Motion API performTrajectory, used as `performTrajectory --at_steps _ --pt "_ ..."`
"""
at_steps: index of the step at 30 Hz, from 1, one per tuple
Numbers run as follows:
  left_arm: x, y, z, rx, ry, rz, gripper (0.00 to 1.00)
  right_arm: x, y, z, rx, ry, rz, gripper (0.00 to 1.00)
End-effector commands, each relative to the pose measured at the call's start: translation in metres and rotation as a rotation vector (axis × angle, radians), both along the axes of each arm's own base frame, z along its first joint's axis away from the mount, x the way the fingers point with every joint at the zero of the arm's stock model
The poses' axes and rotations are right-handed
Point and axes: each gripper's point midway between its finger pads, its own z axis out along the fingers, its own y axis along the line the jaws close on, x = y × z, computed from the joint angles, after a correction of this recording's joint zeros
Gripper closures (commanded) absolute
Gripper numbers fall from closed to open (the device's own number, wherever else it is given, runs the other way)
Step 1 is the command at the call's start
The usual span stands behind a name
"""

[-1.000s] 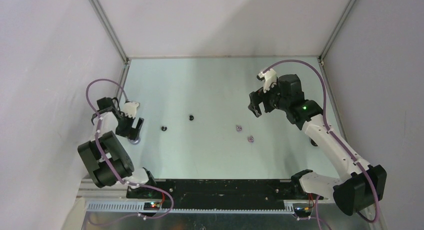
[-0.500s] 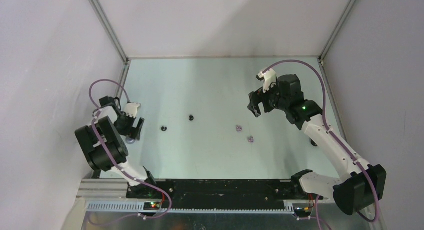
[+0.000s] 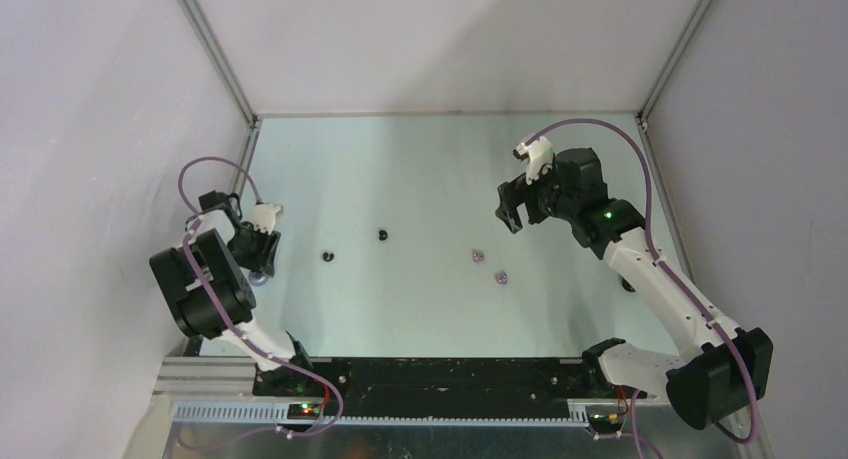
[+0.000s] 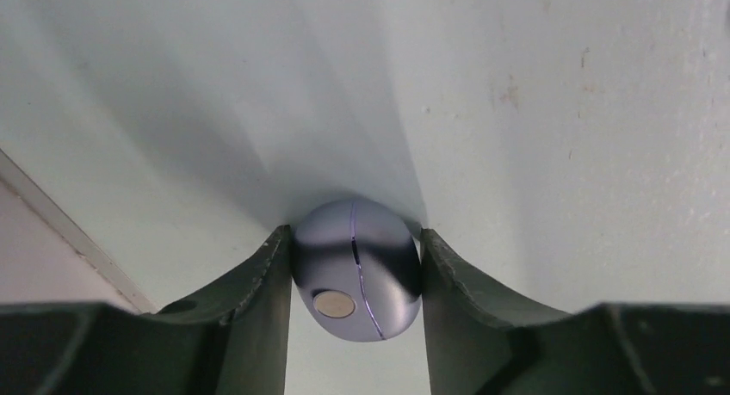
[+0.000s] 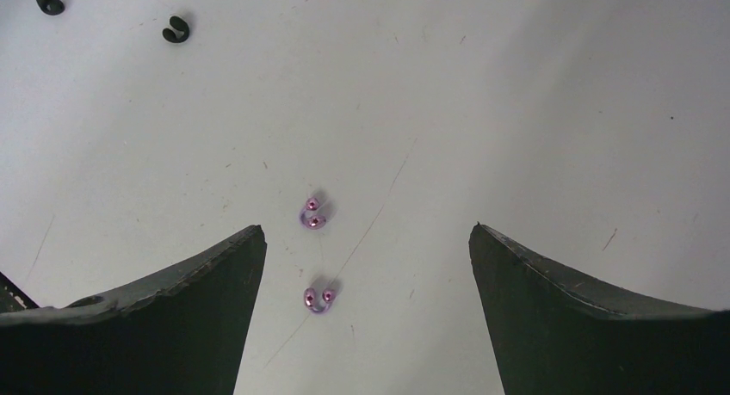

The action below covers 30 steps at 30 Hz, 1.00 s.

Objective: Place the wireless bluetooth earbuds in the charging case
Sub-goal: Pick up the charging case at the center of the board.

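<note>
Though low, left claw (image 4: 355,234) around case (image 4: 357,279).

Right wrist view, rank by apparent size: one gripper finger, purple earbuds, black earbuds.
1. The gripper finger, by far.
2. The purple earbuds and black earbuds: all four look alike. The black pair lies farther from the camera, so unranked.

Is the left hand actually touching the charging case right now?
Touching. In the left wrist view, the left hand has both fingers pressed flush against opposite sides of the pale purple charging case, with no gap visible on either side.
</note>
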Motion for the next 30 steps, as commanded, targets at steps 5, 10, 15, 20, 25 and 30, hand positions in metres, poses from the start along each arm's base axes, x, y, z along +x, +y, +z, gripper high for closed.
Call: performTrajectory --at_steps 5,10,15,20,25,30 --pt "0.002 -0.025 0.023 -0.103 -0.059 -0.027 0.67 0.003 0.008 0.015 0.012 -0.071 0.008 0.08" --pt "0.020 -0.062 0.075 -0.075 -0.195 -0.087 0.67 -0.008 0.027 0.041 0.069 -0.147 0.099 0.07" --pt "0.056 -0.132 0.177 -0.073 -0.498 -0.206 0.64 -0.027 0.060 0.068 0.122 -0.191 0.250 0.06" --pt "0.059 -0.232 0.258 -0.193 -0.696 -0.435 0.62 -0.039 0.089 0.111 0.324 -0.164 0.319 0.06" --pt "0.056 -0.298 0.295 -0.361 -0.754 -0.543 0.63 -0.046 0.108 0.126 0.521 -0.028 0.359 0.09" --pt "0.067 -0.340 0.288 -0.487 -0.699 -0.446 0.71 -0.057 0.133 0.120 0.578 0.030 0.419 0.10"
